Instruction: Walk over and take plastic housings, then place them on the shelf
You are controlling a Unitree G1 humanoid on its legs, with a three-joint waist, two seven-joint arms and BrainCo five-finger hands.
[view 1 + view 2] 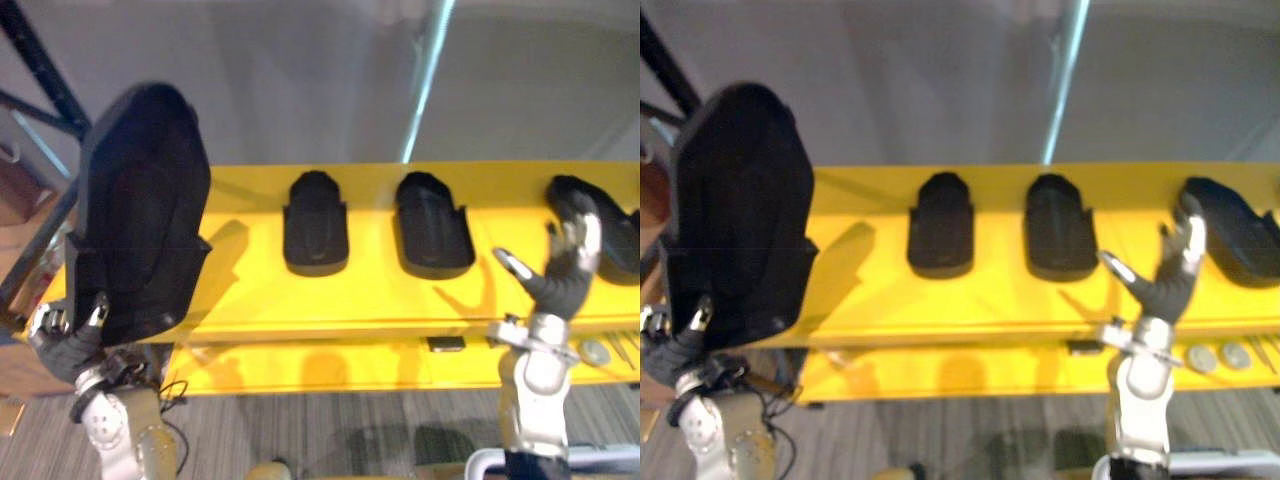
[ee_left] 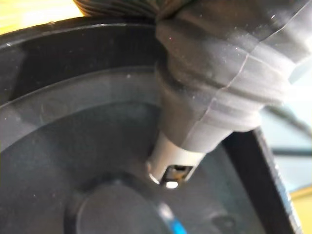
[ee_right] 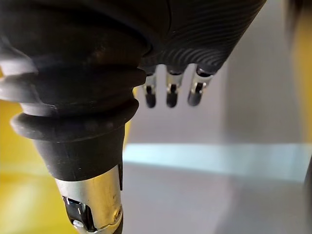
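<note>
My left hand [image 1: 62,338] is at the lower left, shut on the bottom edge of a large black plastic housing [image 1: 140,210] that it holds upright above the left end of the yellow shelf [image 1: 370,300]. In the left wrist view my thumb [image 2: 195,126] presses into the housing's hollow inside [image 2: 73,146]. Three more black housings lie in a row on the shelf: one [image 1: 316,225], a second [image 1: 433,225], and a third [image 1: 610,225] at the right. My right hand [image 1: 565,270] stands open with fingers [image 3: 168,92] straight, at the rightmost housing's left side.
A lower yellow level holds a small black part [image 1: 446,344] and round metal discs [image 1: 1203,357]. A dark blue rack post [image 1: 40,60] slants at the upper left. Grey carpet [image 1: 350,430] lies in front of the shelf.
</note>
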